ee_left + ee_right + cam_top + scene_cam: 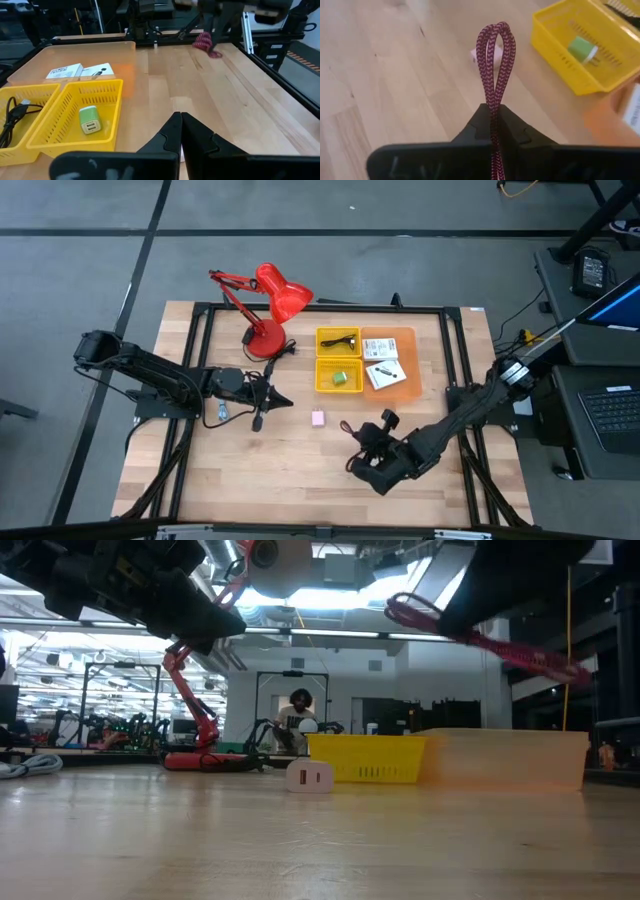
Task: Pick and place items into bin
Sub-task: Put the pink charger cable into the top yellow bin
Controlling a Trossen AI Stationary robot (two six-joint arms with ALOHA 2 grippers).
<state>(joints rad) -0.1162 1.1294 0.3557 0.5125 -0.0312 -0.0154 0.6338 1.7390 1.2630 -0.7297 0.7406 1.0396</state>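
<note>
Low view: wooden table (320, 840), lab behind; right jaws grip maroon cord (495, 65), left jaws closed.

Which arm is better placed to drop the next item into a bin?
The right. The right gripper is shut on the maroon cord, lifted off the table near the yellow bins. The left gripper is shut and holds nothing.

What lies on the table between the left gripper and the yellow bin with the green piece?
Only bare wood; the high view shows nothing between left gripper and yellow bin; the pink block sits aside.
</note>
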